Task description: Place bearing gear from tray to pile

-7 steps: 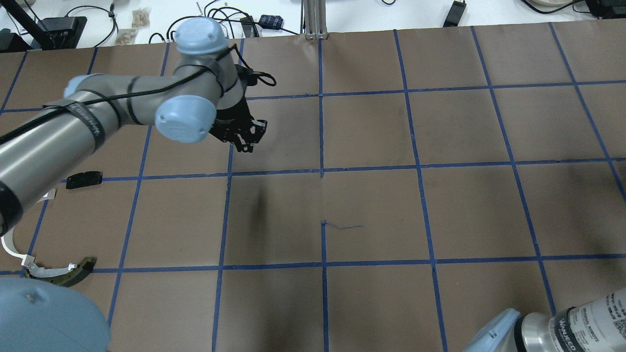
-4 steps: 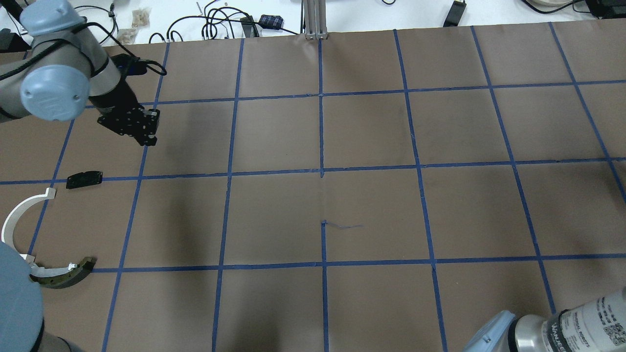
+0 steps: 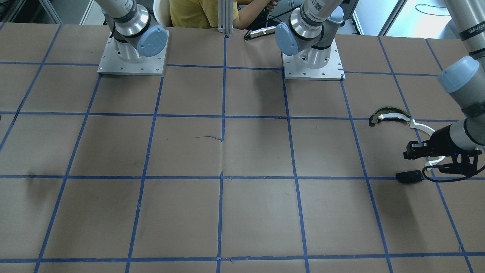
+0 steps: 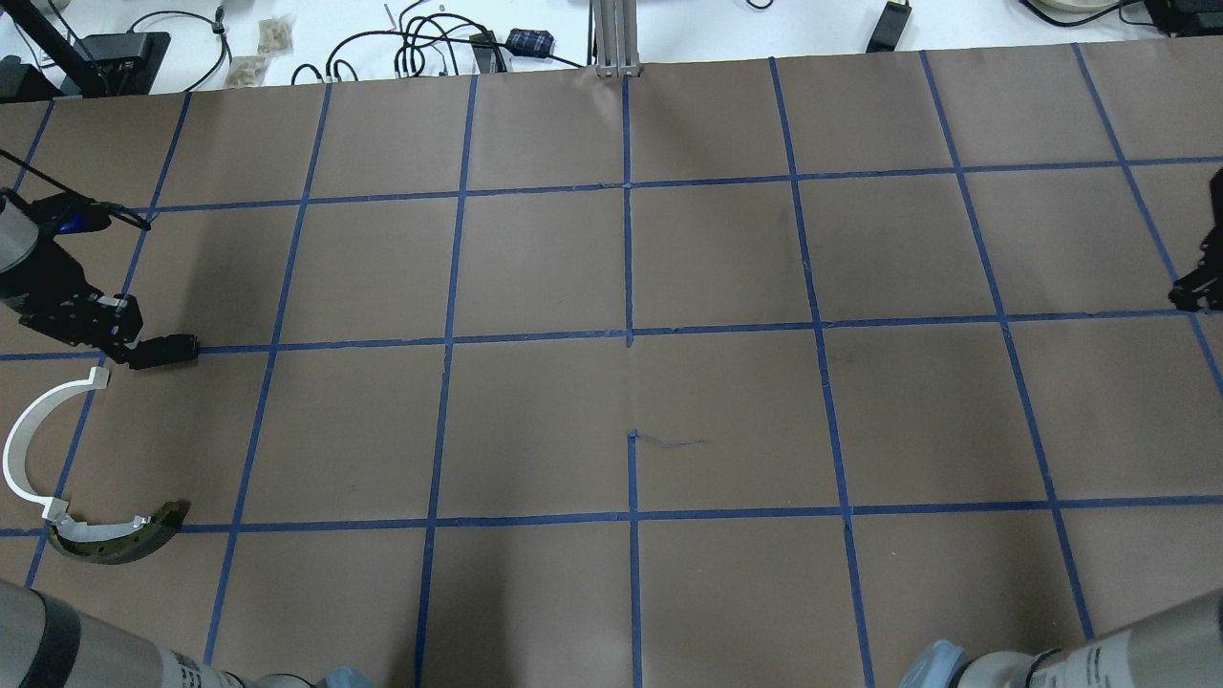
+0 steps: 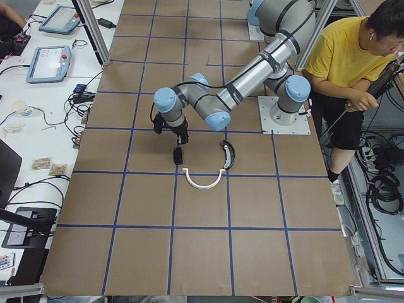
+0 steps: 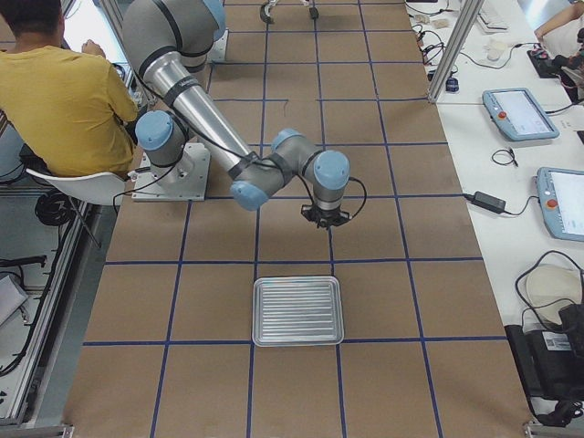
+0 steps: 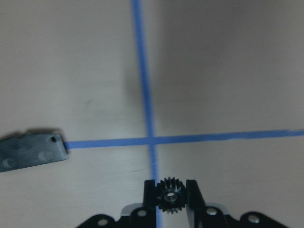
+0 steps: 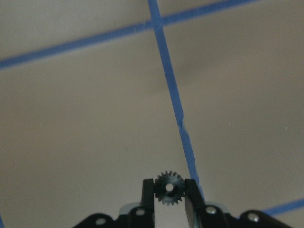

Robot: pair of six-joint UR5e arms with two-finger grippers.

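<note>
**A:** Left wrist-mounted view first: what has the left gripper (image 7: 170, 194) got?

**B:** A small black gear (image 7: 170, 203), pinched by its toothed rim between both fingers (image 7: 150, 192), bore facing the camera. It hangs above the brown paper (image 7: 228, 71), at six o'clock from a blue tape crossing (image 7: 151, 140).

**A:** And the pile (image 4: 168, 351)?

**B:** A flat black block (image 7: 29, 152) lies at nine o'clock from that crossing, on the tape line and apart from the gear. From overhead, the block sits just at three o'clock of the gripper's tip. A thin white curved strip (image 4: 10, 447) lies at seven o'clock from the block. A dark-and-tan curved piece (image 4: 134, 540) lies at six o'clock, its end touching the strip's lower end. The group sits at about eight o'clock in the overhead view.

**A:** So the gear is not down yet?

**B:** No. It is clamped in the fingers, off the paper, near the block.

**A:** The right gripper (image 8: 169, 191)?

**B:** Its wrist camera shows it closed on a second gear (image 8: 169, 187), held the same way beside a tape line. Overhead it only peeks in at three o'clock, well apart from the pile.

**A:** The tray (image 6: 297, 311)?

**B:** From the robot's right end, it is a ribbed metal tray flat on the paper. It lies at six o'clock from the right gripper, near it.
</note>
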